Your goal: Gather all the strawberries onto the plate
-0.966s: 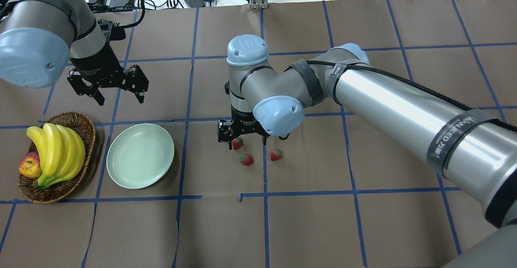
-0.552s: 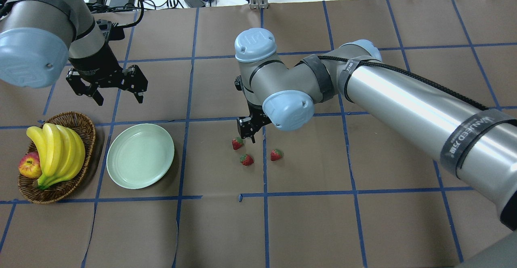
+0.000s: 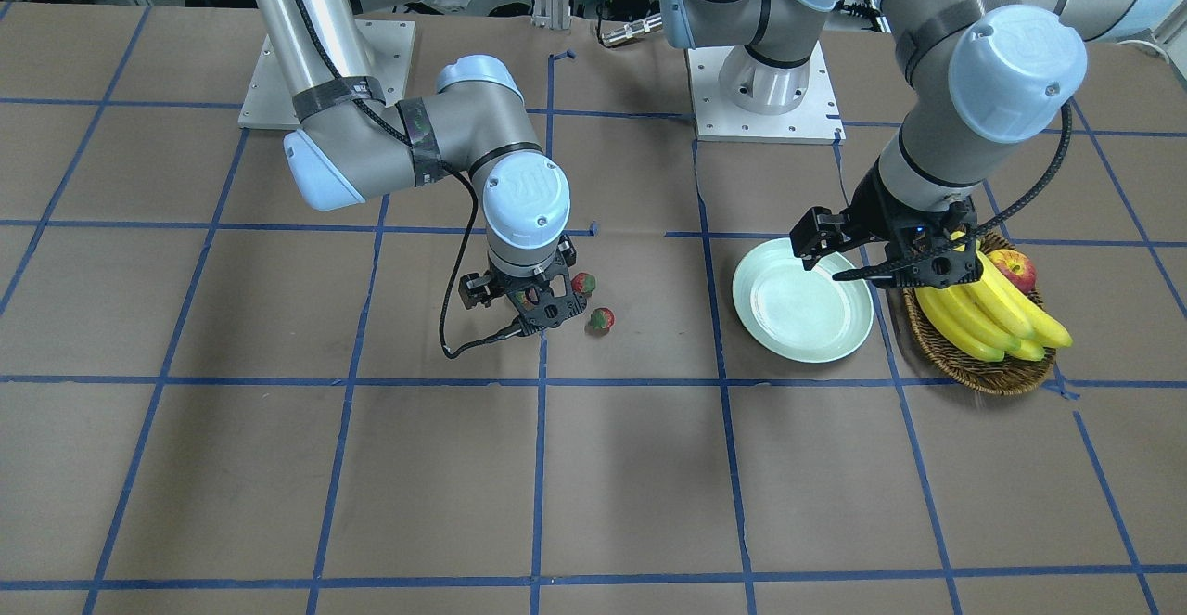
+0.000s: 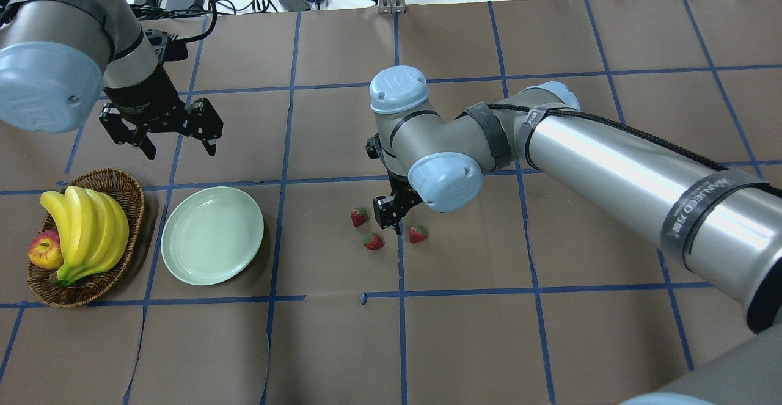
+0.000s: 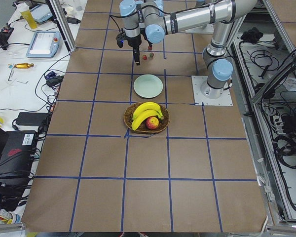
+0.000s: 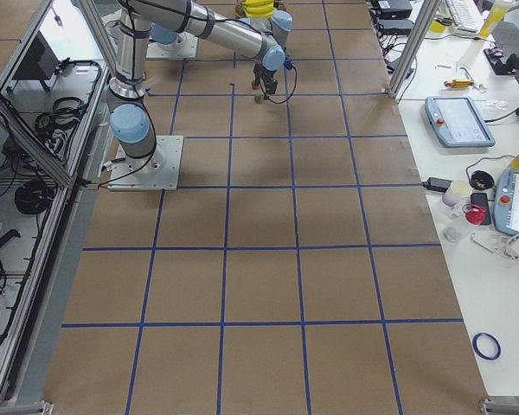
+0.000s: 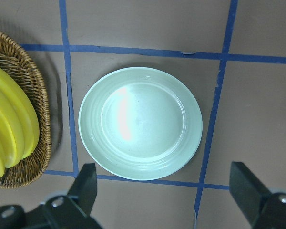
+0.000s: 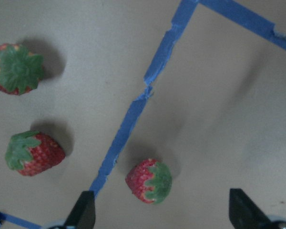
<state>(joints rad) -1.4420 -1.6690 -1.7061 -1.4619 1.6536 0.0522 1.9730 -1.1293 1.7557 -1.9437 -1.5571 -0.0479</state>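
Brown paper crossed by blue tape lines covers your table [image 4: 489, 344]. Near its middle you have three small red strawberries with green leafy caps [image 4: 373, 241], all lying on the paper, well apart from the round, glossy, pale mint-green plate [image 4: 212, 236] to their left. Your right gripper [image 4: 391, 218] hangs low just above them, jaws spread wide and gripping nothing. In its wrist view, the strawberry [image 8: 150, 181] right of the tape line sits between the fingers [image 8: 83, 212]. Your left gripper [image 4: 179, 142] hovers over the plate's far side, jaws likewise spread and unloaded. Just beside the plate stands a brown wicker basket [image 4: 131, 188] holding yellow bananas [image 4: 85, 228] and a red-yellow apple [image 4: 44, 249].
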